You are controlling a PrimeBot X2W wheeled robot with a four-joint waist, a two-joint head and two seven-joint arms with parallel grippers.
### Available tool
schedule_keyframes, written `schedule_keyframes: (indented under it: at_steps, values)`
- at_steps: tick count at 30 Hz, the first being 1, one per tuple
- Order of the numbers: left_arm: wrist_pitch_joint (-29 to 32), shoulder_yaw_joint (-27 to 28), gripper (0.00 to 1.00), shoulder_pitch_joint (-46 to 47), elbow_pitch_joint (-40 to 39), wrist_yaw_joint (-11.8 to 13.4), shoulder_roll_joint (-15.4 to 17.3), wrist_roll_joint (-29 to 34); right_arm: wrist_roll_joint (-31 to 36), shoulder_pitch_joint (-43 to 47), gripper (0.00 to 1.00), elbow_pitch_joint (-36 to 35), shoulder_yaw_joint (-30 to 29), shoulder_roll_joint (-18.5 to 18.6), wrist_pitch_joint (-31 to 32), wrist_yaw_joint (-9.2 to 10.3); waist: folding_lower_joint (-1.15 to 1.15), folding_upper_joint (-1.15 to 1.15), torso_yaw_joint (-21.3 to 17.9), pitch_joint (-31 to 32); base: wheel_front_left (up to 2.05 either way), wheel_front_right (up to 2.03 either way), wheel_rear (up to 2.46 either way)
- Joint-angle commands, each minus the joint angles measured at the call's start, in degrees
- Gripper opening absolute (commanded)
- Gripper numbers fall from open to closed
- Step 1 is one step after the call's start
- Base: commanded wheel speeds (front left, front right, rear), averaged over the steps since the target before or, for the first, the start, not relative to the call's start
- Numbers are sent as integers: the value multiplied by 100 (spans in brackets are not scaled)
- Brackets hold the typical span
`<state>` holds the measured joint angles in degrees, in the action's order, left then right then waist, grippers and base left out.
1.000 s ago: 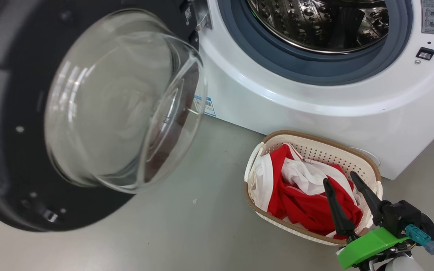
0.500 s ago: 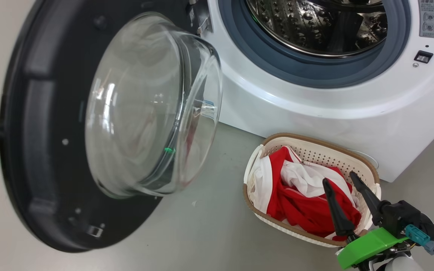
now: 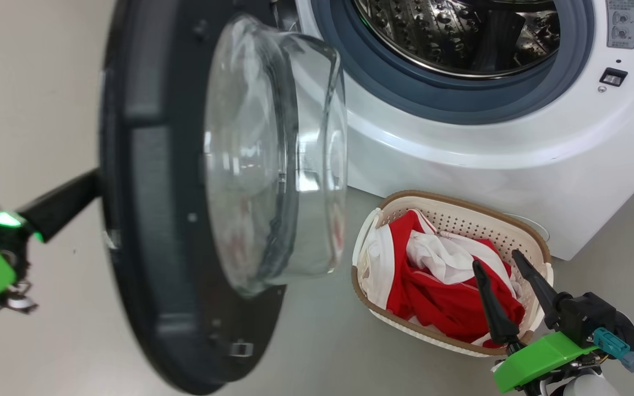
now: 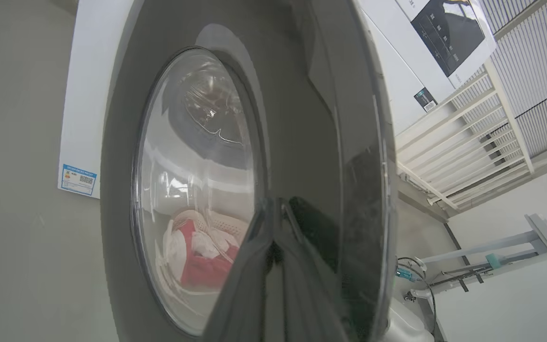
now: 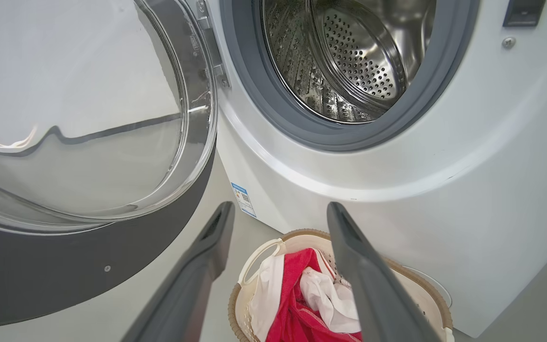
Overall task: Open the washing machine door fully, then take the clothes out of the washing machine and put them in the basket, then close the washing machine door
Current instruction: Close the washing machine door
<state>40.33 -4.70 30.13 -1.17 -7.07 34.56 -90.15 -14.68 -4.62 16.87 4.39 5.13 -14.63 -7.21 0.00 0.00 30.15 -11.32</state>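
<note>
Head view: the washing machine door stands swung out from the washing machine, almost edge-on to the camera, and its glass bowl window bulges toward the machine's front. The left hand reaches in from the lower left with its two dark fingers clenched together on nothing, tips against the outer side of the door's black rim. In the left wrist view those pressed-together fingers meet their own reflection on the glossy outer face, just beside the window. The steel drum lies open to view inside the grey gasket, and no garment can be seen in the part that shows. The clothes, red with white trim, lie heaped in the basket, which sits on the floor close against the machine's lower front. The right hand hovers over the basket's near side, fingers spread wide and released, holding nothing. A blue label marks the machine's lower corner.
</note>
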Motion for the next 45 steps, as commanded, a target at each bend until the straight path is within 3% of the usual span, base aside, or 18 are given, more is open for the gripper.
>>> schedule_keyframes:
  at_steps: [1, 7, 19, 22, 28, 29, 30, 31, 32, 33, 45]
  values:
    - [-2, 185, 0, 124, -297, -42, 178, 34, -26, -60, 100, -147, 123, 5, -37, -28, 0, 0, -10, -2, 0, 0, 0]
    - [-154, 123, 0, 132, -453, -42, 16, 94, -19, -84, 100, -154, 121, -14, -37, -28, 0, 0, -56, -7, 0, 0, 0]
    - [-763, 75, 0, -142, -150, -42, 24, 448, -35, -38, 100, -173, 114, -30, -37, -28, 0, 0, -97, 105, 0, 0, 0]
    - [-1001, 26, 11, -243, -20, -42, 50, 589, -50, -25, 100, -174, 133, -36, -37, -28, 0, 0, -91, 151, 0, 0, 0]
    - [-1501, -85, 49, -450, 279, -42, 88, 763, -82, 17, 100, -182, 196, -53, -37, -28, 0, 0, -89, 247, 0, 0, 0]
    - [-1578, -107, 59, -491, 326, -42, 90, 770, -90, 23, 100, -184, 210, -55, -37, -28, 0, 0, -89, 263, 0, 0, 0]
    - [-1656, -135, 79, -535, 371, -42, 98, 792, -97, 31, 100, -186, 222, -57, -37, -28, 0, 0, -87, 278, 0, 0, 0]
    - [-1748, -169, 92, -578, 417, -42, 119, 840, -104, 38, 100, -190, 234, -60, -37, -28, 0, 0, -86, 294, 0, 0, 0]
    - [-1748, -169, 92, -578, 417, -42, 119, 840, -104, 38, 100, -190, 234, -60, -37, -28, 0, 0, -86, 294, 0, 0, 0]
    - [-1829, -200, 100, -621, 458, -42, 111, 840, -109, 46, 100, -195, 245, -63, -37, -28, 0, 0, -85, 308, 0, 0, 0]
    - [-2944, -552, 100, -1075, 1029, -42, 66, 944, -151, 101, 100, -279, 362, -102, -37, -28, 0, 0, -64, 387, 0, 0, 0]
